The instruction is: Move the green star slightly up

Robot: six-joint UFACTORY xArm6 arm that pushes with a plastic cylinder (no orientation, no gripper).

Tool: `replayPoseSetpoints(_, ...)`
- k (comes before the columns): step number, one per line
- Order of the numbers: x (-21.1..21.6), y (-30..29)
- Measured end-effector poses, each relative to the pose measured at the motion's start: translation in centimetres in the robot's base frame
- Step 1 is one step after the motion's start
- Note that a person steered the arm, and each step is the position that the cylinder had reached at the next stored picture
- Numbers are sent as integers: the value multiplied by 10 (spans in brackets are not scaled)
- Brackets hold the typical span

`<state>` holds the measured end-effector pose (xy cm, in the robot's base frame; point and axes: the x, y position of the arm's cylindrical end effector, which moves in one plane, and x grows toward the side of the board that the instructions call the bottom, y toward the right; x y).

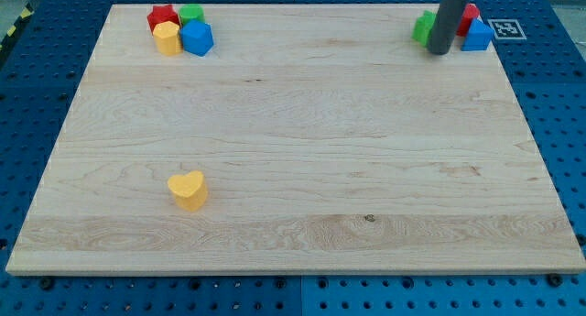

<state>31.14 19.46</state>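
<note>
Showing no readable words, brand names or numbers anywhere. Sitting at the view's top right corner, just beside the blue block (477, 36) on the wooden board's (302, 215) edge, a black-and-white square marker tag (504, 28), carrying only a coded pattern, not letters.

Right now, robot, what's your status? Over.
My tip at the view's top right, against the green star. Red block and blue block right beside. Over.

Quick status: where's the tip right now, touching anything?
No claw on this arm, just the rod: my tip sits at the view's top right, against the green block, partly hiding it and a red block. Holding nothing.
</note>
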Motion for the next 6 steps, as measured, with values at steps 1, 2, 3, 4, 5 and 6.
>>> replayPoseSetpoints(1, 0, -30)
replayPoseSetpoints(2, -12, 2)
replayPoseSetpoints(3, -23, 12)
replayPoseSetpoints(4, -34, 7)
replayPoseSetpoints(5, -56, 6)
replayPoseSetpoints(6, -44, 6)
